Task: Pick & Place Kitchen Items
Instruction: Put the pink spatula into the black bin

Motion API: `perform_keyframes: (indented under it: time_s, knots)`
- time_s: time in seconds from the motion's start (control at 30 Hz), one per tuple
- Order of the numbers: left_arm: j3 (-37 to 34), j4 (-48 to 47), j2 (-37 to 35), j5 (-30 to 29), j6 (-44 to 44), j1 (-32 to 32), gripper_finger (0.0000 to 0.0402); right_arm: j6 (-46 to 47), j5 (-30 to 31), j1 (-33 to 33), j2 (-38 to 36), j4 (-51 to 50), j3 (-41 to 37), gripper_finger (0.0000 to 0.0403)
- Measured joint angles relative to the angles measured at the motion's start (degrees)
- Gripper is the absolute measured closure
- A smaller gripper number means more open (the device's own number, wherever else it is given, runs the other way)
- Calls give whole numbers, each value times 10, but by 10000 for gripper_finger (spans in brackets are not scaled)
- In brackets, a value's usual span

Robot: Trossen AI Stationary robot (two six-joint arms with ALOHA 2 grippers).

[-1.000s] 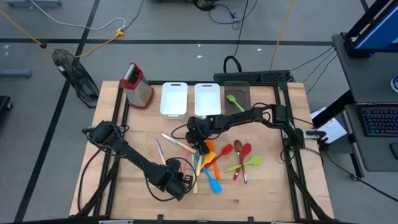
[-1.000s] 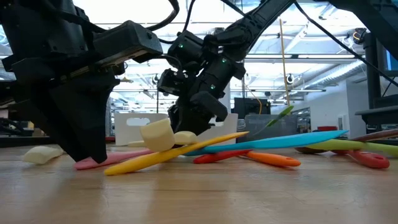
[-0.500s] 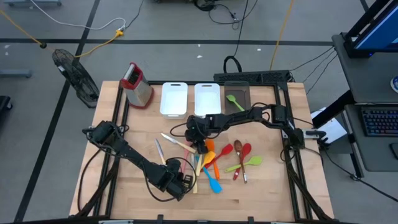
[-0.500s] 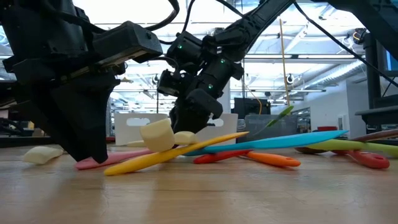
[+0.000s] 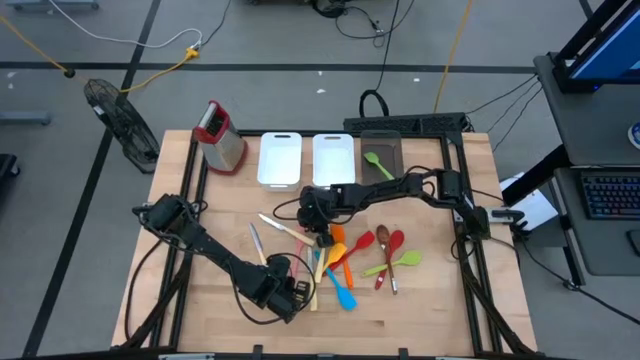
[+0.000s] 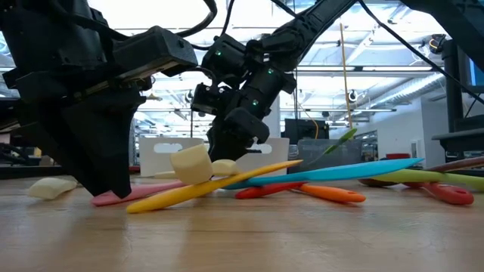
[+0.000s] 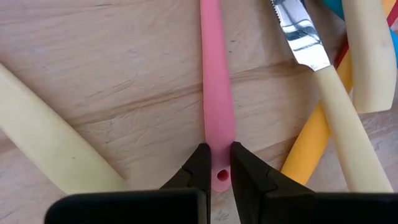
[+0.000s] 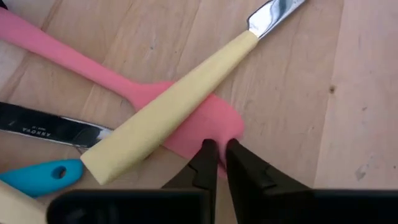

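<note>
High view first: both arms are down in the utensil pile on the wooden table [image 5: 420, 300]. The left gripper [image 5: 296, 292] sits at the near end of the heap, the right gripper [image 5: 322, 234] at the far end, with the white bins [image 5: 281, 158] and the dark bin [image 5: 385, 152] beyond it.

Low view: the left gripper [image 6: 106, 177] comes right down onto the pink spatula [image 6: 140, 193], whose end pokes out beside its fingers. The yellow handle [image 6: 219, 183] and blue spatula [image 6: 340, 171] lie crossed just behind, and the right gripper [image 6: 236, 143] hangs low over them.

Left wrist view: the jaws pinch the pink spatula [image 7: 217, 93] at its hanging hole, and the handle runs straight away from them. A cream-handled knife [image 7: 323, 93] lies just to one side.

Right wrist view: these jaws stand nearly together, their tips touching the pink blade [image 8: 208, 127]. Whether they grip its edge I cannot tell. A cream handle [image 8: 168, 118] lies across the blade just ahead of them.

My call: both grippers are on one spatula. A clean lift needs the left to hold firm and rise straight, dragging the blade from under that cream handle without scattering neighbours, while the right keeps clear.
</note>
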Motion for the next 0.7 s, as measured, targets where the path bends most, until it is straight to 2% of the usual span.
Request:
perform_keyframes:
  time_s: [0.47, 0.7]
  knots:
    - [0, 0, 0, -4, -10, 0, 369, 40, -9, 0, 0, -14, 0, 401]
    - [0, 13, 0, -8, 14, 0, 368, 40, -12, -7, -19, -14, 0, 402]
